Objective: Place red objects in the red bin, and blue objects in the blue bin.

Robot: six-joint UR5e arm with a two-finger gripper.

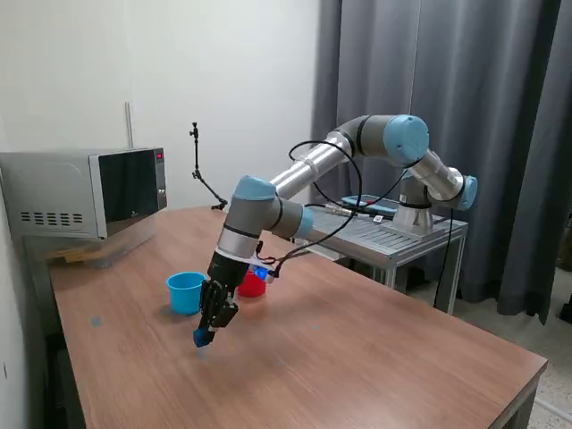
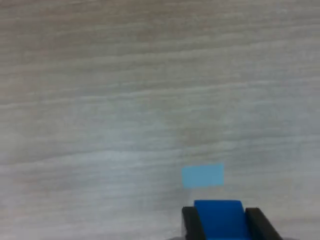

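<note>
Tool: one tool [image 1: 204,338], its two black fingers [image 2: 190,223] closed on one blue cube [image 2: 220,219], held just above the desk [image 1: 357,357].
Blue cubes: one seen, the held one.
Red cubes: cannot be counted; none clearly seen.
Cups: two; one blue cup [image 1: 186,292] upright on the desk, one red cup [image 1: 252,285] just beside it on the exterior view's right, partly behind the arm.
Tape mark: one pale blue rectangle [image 2: 202,176] flat on the desk, near the held cube.
Microwave: one microwave [image 1: 85,190] at the desk's far corner.
</note>
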